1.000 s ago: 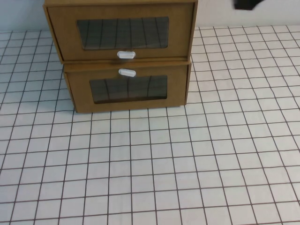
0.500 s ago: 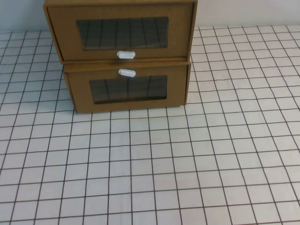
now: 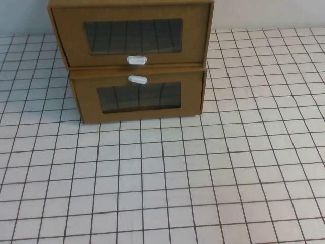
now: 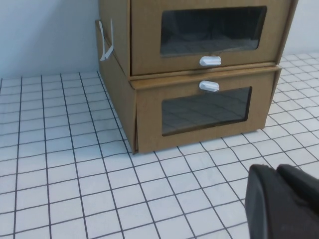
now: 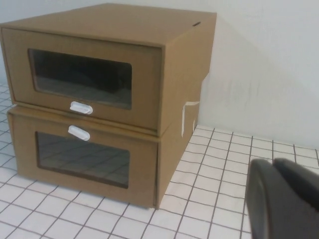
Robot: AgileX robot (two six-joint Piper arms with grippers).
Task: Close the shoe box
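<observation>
The shoe box (image 3: 133, 36) is the upper of two stacked brown boxes at the back of the table, with its white pull tab (image 3: 136, 60) below its window. Its drawer front sits flush with its sleeve. It also shows in the left wrist view (image 4: 209, 30) and the right wrist view (image 5: 82, 74). My left gripper (image 4: 276, 169) is shut and empty, well above the table, in front of the boxes and well apart from them. My right gripper (image 5: 272, 163) is shut and empty, off to the boxes' right side and apart from them. Neither gripper shows in the high view.
The lower brown box (image 3: 139, 96) has its white tab (image 3: 137, 79) above its window and carries the shoe box. A white wall stands right behind the boxes. The gridded white table (image 3: 167, 183) stretches in front and to the right.
A dark part of an arm at the top right of the high view one second ago has left the picture. The boxes have not moved.
</observation>
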